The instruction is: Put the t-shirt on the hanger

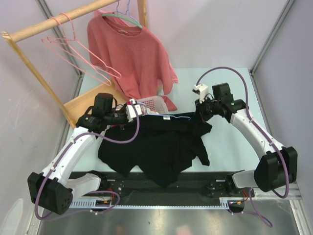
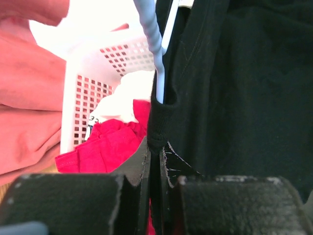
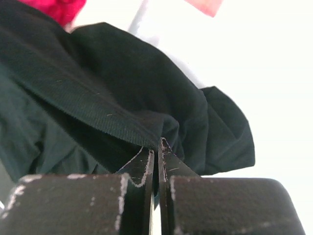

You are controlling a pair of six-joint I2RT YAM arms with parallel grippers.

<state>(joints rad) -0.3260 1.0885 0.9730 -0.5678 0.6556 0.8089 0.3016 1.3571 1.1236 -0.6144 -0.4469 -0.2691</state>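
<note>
The black t-shirt [image 1: 161, 147] was held up above the table [image 1: 230, 88] between my two arms, its upper edge stretched left to right and the body spilling toward the near edge. My left pincer [image 2: 155, 152] was clamped shut on a thick fold of that edge, and my right pincer [image 3: 156, 147] was likewise pinched closed on a ribbed band of the same cloth. I judged the shirt light, soft and wholly limp, so it would sag and bunch wherever unsupported; the ribbed seam edges looked the firmest places to hold. The light blue wire hanger [image 2: 152, 39] ran into a pocket of the black cloth just above my left fingertips; from overhead its wire lay along the shirt's upper edge, long axis across the table. Which way its hook pointed I could not tell. Thin and stiff, it would probably slide easily inside the cloth.
</note>
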